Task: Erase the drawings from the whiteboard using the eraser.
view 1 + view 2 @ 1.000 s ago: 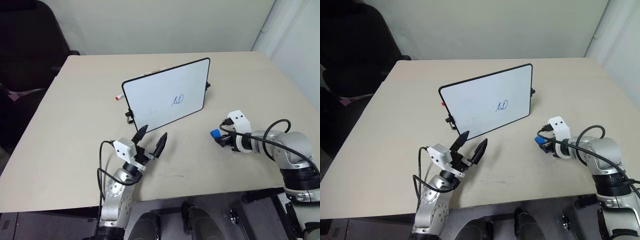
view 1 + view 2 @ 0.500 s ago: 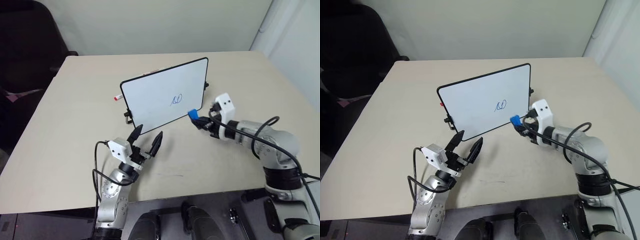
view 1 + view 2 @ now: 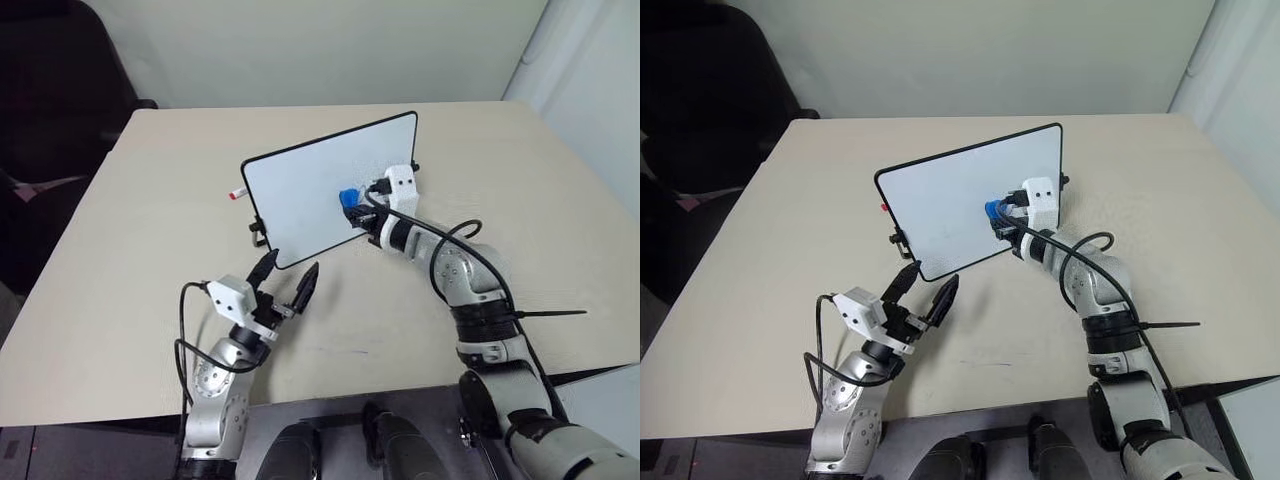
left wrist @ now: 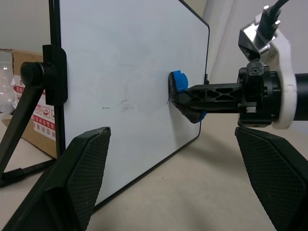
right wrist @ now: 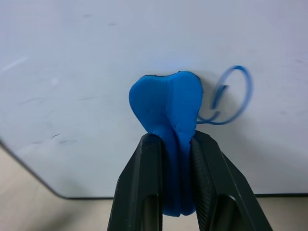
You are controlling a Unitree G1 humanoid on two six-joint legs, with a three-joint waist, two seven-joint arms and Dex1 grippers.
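Having swung up off the worktop, the right hand is now pressing the eraser, clamped between its fingers, onto the whiteboard over the drawings, so wiping is beginning, while the left hand is hanging open nearby.

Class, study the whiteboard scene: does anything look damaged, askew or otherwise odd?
The eraser looks squashed: the right hand pinches it so hard it folds into a heart shape against the whiteboard. Part of the drawings remains beside it.
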